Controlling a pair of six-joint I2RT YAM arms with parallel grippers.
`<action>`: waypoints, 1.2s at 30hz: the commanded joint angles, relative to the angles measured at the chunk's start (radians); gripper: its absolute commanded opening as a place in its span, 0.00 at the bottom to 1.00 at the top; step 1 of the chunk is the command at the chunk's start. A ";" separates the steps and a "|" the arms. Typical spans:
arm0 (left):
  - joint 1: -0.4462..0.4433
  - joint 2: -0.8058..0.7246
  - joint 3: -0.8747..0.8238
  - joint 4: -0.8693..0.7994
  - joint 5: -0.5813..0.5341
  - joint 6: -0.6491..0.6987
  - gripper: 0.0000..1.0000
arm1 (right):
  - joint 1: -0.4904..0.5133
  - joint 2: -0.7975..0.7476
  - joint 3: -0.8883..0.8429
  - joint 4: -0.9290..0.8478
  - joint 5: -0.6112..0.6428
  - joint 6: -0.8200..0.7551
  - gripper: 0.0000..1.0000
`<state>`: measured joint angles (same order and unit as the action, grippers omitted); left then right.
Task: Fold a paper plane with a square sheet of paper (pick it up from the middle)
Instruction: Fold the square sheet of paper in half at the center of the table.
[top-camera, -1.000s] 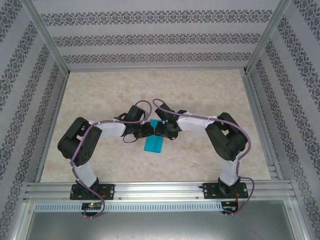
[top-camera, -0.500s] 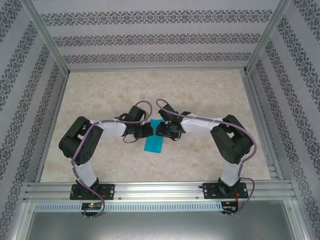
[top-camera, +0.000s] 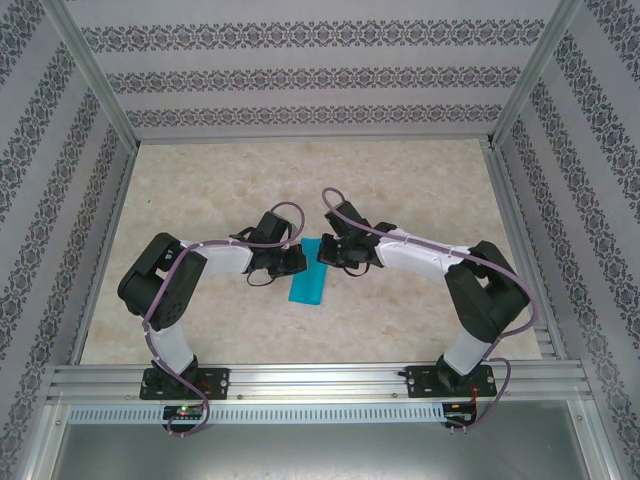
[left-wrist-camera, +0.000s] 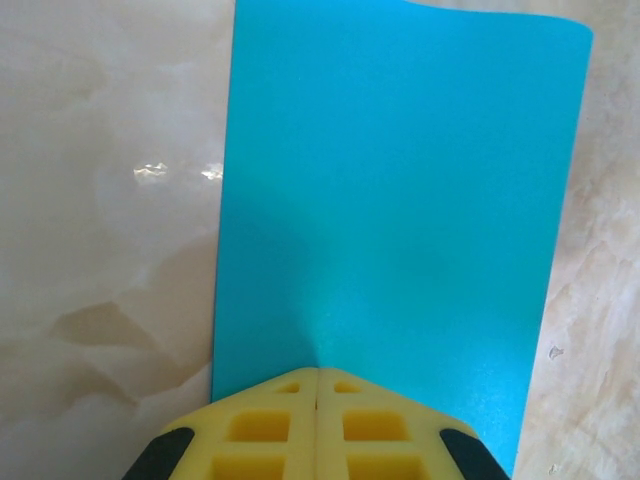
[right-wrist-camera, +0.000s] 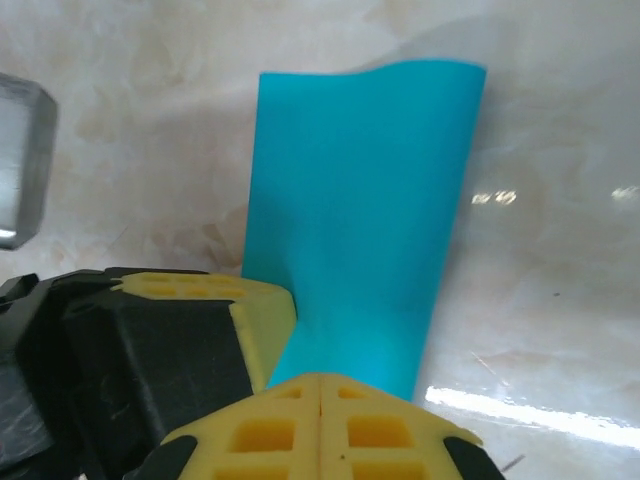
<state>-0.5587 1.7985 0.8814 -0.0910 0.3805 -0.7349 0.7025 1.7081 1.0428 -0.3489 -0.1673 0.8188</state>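
Teal-blue paper (left-wrist-camera: 400, 200), smooth, folded oblong, pinched at one end between closed yellow jaws of left gripper (left-wrist-camera: 317, 375).

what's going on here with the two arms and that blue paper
Two robot arms are working a teal sheet of paper at the middle of the table. The left gripper is shut on its far end, the right gripper shut and empty above it, with the rest reaching toward the arm bases. The paper shows as a narrow rectangle, not yet a plane.
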 joint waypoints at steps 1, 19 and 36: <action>-0.014 0.069 -0.051 -0.066 -0.083 0.003 0.05 | 0.009 0.038 0.029 0.059 -0.046 0.019 0.00; -0.014 0.085 -0.063 -0.086 -0.109 0.009 0.02 | 0.001 0.144 -0.023 0.111 -0.111 0.013 0.00; -0.013 0.105 -0.117 -0.082 -0.118 0.018 0.01 | -0.102 0.024 -0.268 0.208 -0.109 -0.048 0.00</action>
<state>-0.5591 1.8015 0.8406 -0.0017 0.3878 -0.7349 0.6315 1.7523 0.8188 -0.0624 -0.3214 0.8017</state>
